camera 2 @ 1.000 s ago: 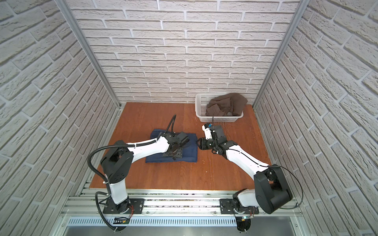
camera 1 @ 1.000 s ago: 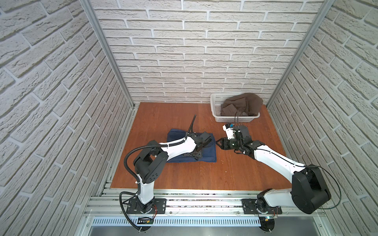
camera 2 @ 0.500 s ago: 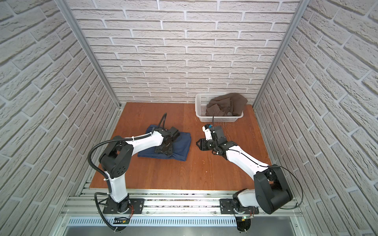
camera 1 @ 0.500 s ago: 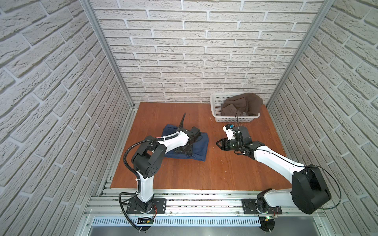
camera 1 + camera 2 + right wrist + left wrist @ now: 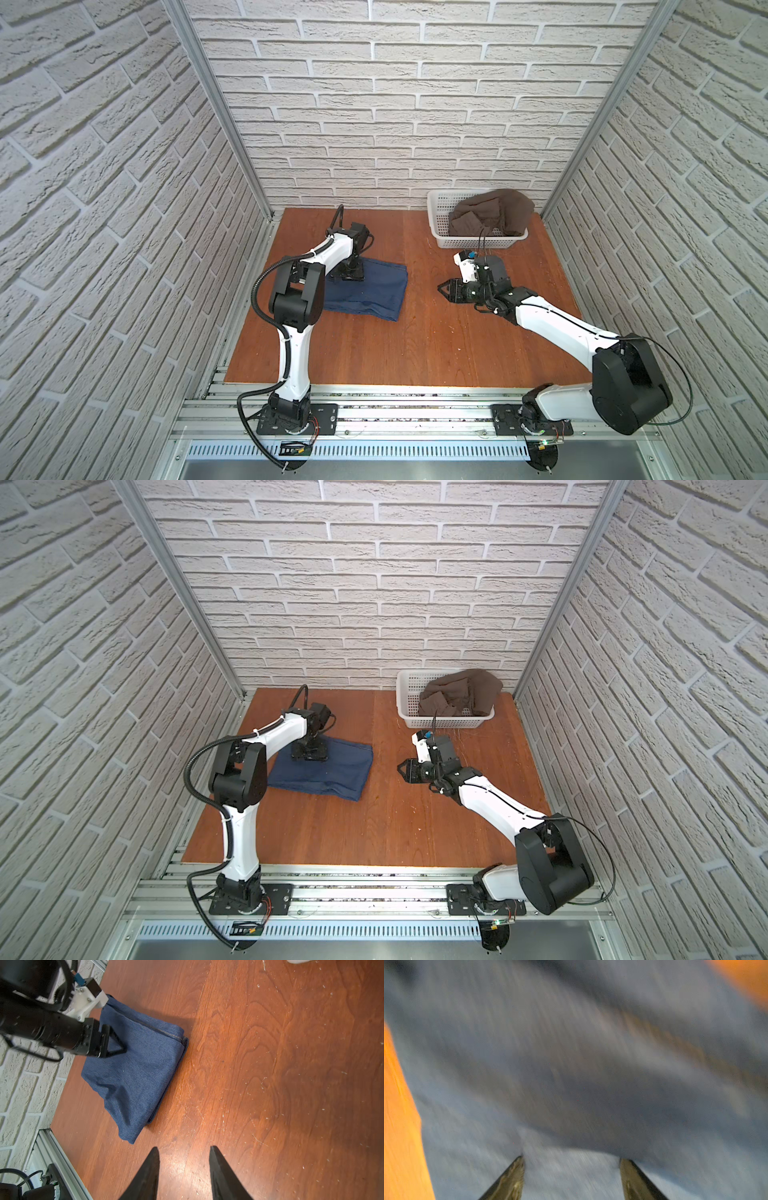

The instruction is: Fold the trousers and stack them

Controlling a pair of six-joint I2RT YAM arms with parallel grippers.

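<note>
The trousers (image 5: 365,291) (image 5: 328,771) lie on the red-brown tabletop (image 5: 415,340), well apart from the white basket (image 5: 478,242) (image 5: 444,723), left of it and nearer the front edge in both top views. They are dark blue denim folded into a flat, roughly rectangular packet. In the right wrist view (image 5: 135,1076) the stacked layers show along one edge, a tan-orange stitch line runs beside a hem, and a soft crease crosses the top layer.

The left gripper (image 5: 348,274) (image 5: 116,1047) rests on the back edge of the packet, near its left corner, its jaws apart on the denim. The left wrist view is blurred.

The right gripper (image 5: 446,289) (image 5: 184,1148) hovers over bare wood just in front of the basket, its jaws apart and empty. Brown cloth (image 5: 494,212) fills the basket.
</note>
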